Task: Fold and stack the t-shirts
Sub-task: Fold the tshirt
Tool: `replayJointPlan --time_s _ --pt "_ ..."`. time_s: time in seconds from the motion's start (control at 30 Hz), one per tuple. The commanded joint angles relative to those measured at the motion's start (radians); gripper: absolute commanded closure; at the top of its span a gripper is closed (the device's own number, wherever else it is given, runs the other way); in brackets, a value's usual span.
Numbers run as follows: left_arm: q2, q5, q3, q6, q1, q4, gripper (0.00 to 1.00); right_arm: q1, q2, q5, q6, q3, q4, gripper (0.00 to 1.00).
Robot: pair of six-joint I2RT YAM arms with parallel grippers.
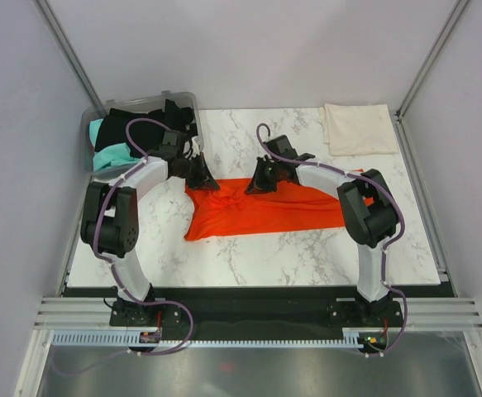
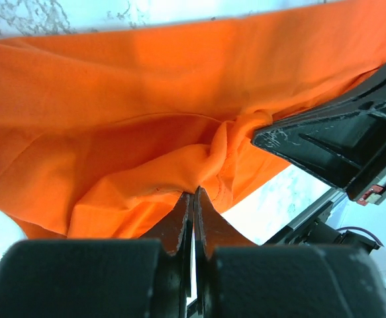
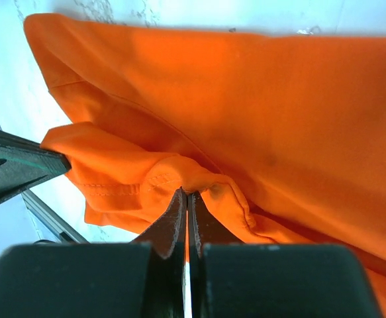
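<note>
fingers on both arms are pinched shut on the orange-red t-shirt: the left gripper nips a bunched fold at its tips, and the right gripper nips a hemmed fold close beside it. the clear bin at the far left corner of the table holds a black t-shirt and a teal t-shirt. below the pinched far edge the orange-red t-shirt lies spread on the marble. a cream-white t-shirt lies flat at the far right corner.

Open marble table in front, orange-red t-shirt mid-table, bin far left, cream t-shirt far right
</note>
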Motion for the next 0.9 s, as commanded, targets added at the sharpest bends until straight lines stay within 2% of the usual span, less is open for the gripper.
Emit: replayJointPlan --time_s 0.0,0.4,0.57,0.87 --pt "0.019 0.008 0.037 -0.027 0.006 0.023 0.98 -0.018 -0.007 -0.020 -0.023 0.025 -0.021 1.00" --pt "0.002 0.053 0.042 -0.032 0.011 0.011 0.97 -0.044 -0.048 -0.090 0.018 0.018 -0.046 1.00" --pt "-0.055 0.116 -0.007 -0.029 0.011 -0.019 0.97 -0.038 -0.117 -0.113 0.037 -0.051 -0.049 1.00" --pt "-0.139 0.147 -0.050 0.008 0.016 -0.114 0.97 -0.021 -0.171 -0.136 0.021 -0.143 -0.050 1.00"
